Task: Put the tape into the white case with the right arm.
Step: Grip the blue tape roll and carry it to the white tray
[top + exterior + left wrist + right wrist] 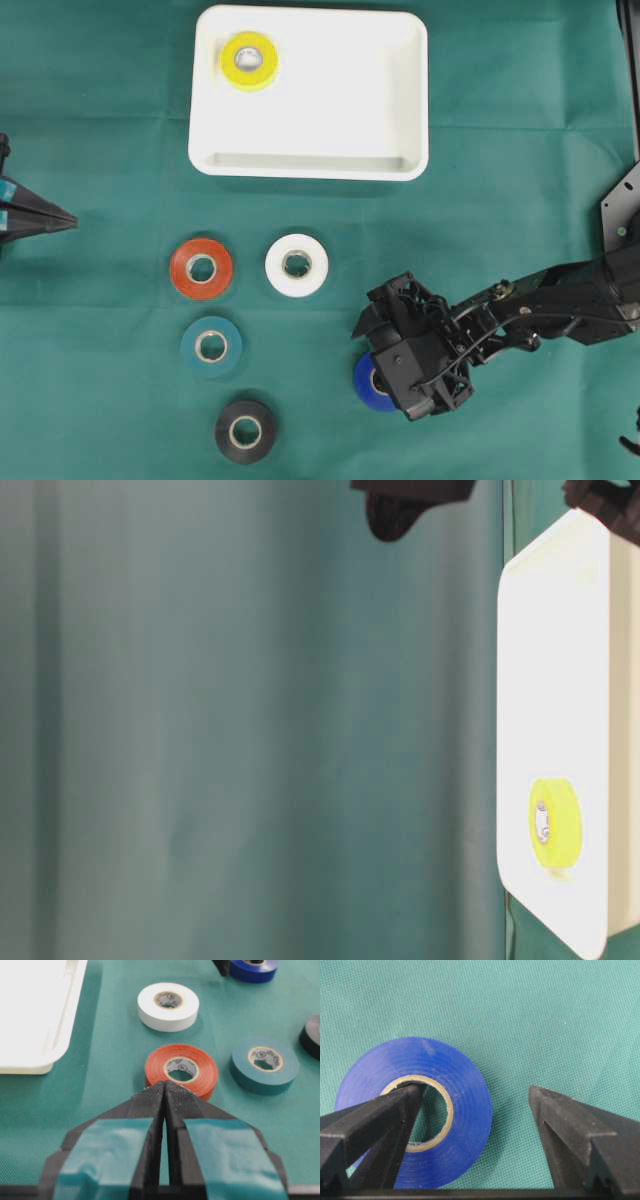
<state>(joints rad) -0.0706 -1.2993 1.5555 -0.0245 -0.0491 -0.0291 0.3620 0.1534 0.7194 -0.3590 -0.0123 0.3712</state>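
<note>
One claw (475, 1092) finger inside blue tape (455, 1105) core

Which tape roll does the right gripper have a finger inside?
The blue roll: one finger of the open right gripper sits in its core, the other outside its wall. Every other roll lies apart from that gripper.

A: The right gripper (385, 375) covers most of the blue tape (366, 386) from overhead

B: And the left gripper (62, 221) is cut by the frame edge; the table-level view clips the white case (560, 630)
</note>
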